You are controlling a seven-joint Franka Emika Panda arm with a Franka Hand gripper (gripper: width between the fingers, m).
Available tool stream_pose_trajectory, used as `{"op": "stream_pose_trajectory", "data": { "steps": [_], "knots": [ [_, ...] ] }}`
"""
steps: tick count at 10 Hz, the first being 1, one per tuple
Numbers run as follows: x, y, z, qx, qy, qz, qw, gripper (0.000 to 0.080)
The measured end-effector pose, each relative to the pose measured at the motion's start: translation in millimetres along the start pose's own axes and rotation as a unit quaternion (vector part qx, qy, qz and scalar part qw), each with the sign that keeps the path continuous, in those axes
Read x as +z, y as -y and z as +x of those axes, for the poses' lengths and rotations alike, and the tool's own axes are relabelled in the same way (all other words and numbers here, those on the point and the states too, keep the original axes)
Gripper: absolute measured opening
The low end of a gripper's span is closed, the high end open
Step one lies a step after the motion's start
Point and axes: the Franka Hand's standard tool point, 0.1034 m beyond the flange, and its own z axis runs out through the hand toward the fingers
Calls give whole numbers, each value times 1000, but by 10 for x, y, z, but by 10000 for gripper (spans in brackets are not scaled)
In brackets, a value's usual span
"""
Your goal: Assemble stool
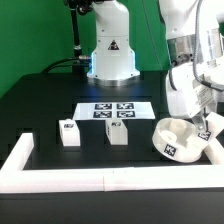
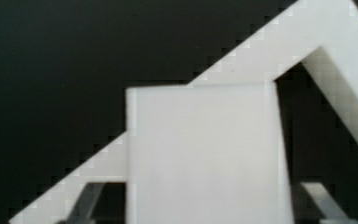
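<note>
Count them up: one round seat (image 1: 172,143) and three leg blocks. Two legs stand loose on the bench (image 1: 40,100), the left leg (image 1: 68,133) and the middle leg (image 1: 118,133), the latter just near of the marker board (image 1: 112,111). The third leg (image 2: 202,150) is clamped between the fingers (image 2: 94,205), narrow on its sides (it fills the wrist view). The seat lies far right by the border wall (image 1: 60,180), hollow side up, with the held leg at its right rim; inside or just above, can't tell.
</note>
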Motion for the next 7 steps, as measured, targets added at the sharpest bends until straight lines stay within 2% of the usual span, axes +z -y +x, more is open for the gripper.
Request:
{"op": "stream_pose_trajectory", "data": {
  "steps": [2,4,6,7],
  "knots": [
    [0,15,-13,14,7,15,1000,337],
    [-1,55,-14,45,19,37,998,337],
    [5,50,-8,33,18,36,999,337],
    [7,50,-6,32,18,36,999,485]
  ]
}}
